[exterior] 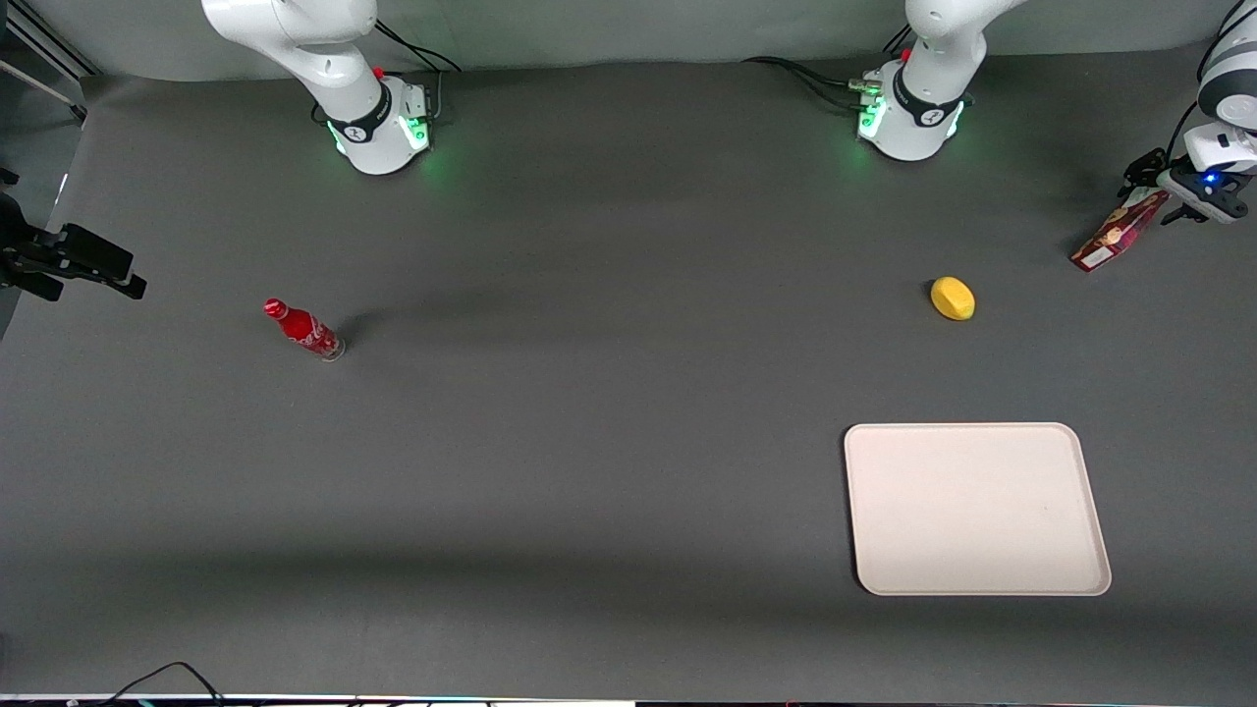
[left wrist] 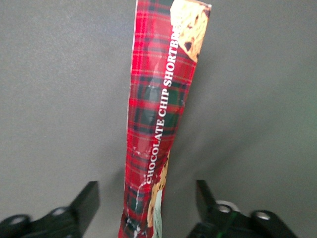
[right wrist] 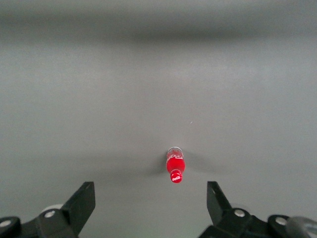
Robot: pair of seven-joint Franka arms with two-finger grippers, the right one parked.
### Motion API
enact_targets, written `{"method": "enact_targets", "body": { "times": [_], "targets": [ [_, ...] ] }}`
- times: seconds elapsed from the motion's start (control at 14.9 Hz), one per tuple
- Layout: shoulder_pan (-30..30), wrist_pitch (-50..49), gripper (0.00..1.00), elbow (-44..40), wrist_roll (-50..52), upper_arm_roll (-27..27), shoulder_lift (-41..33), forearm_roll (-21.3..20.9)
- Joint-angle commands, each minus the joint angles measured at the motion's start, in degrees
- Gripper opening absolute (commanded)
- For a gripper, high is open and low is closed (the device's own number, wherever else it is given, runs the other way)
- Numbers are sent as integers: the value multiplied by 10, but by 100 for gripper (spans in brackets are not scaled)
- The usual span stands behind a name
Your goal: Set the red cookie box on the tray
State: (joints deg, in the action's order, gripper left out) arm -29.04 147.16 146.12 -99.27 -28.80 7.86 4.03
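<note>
The red cookie box [exterior: 1118, 233] is a long narrow plaid box printed with cookies. It stands on end on the grey table at the working arm's end. In the left wrist view the red cookie box [left wrist: 158, 114] runs out from between the fingers. My gripper [exterior: 1157, 194] is at the box's upper end and is open, with one black finger [left wrist: 85, 203] on each side and a gap between each finger and the box. The cream tray [exterior: 977, 509] lies flat, nearer to the front camera than the box, with nothing on it.
A yellow lemon [exterior: 953, 298] lies on the table between the box and the tray. A red soda bottle [exterior: 304, 329] stands toward the parked arm's end, also seen as the bottle [right wrist: 175, 166] in the right wrist view. Both arm bases [exterior: 908, 118] sit farthest from the front camera.
</note>
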Motion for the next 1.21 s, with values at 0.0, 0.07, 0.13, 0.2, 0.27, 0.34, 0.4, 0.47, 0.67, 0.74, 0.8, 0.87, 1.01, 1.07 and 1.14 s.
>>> {"method": "enact_targets", "body": {
  "times": [0.0, 0.07, 0.13, 0.2, 0.27, 0.34, 0.4, 0.47, 0.67, 0.74, 0.8, 0.87, 1.01, 1.07, 1.14],
  "targets": [
    [3, 7, 3, -1, -11, 4, -2, 20],
    [5, 7, 0, -2, -12, 6, -1, 31],
    [6, 7, 0, -4, -11, 6, 0, 36],
    [6, 6, 0, -7, -12, 8, 0, 37],
    [10, 1, 0, -12, -13, 8, 2, 37],
    [17, -5, 0, -21, -14, 11, 10, 37],
    [21, -6, 0, -28, -16, 12, 12, 35],
    [23, -6, 0, -31, -15, 13, 11, 35],
    [42, -52, 0, -84, -13, 25, 3, 36],
    [52, -73, 0, -111, -13, 25, 2, 36],
    [62, -92, 0, -137, -12, 25, -4, 36],
    [71, -104, 0, -158, -11, 24, -13, 36],
    [73, -143, 0, -205, -8, 26, -33, 36],
    [73, -178, 0, -237, -8, 33, -42, 36],
    [72, -218, 0, -272, 3, 44, -47, 34]
  ]
}}
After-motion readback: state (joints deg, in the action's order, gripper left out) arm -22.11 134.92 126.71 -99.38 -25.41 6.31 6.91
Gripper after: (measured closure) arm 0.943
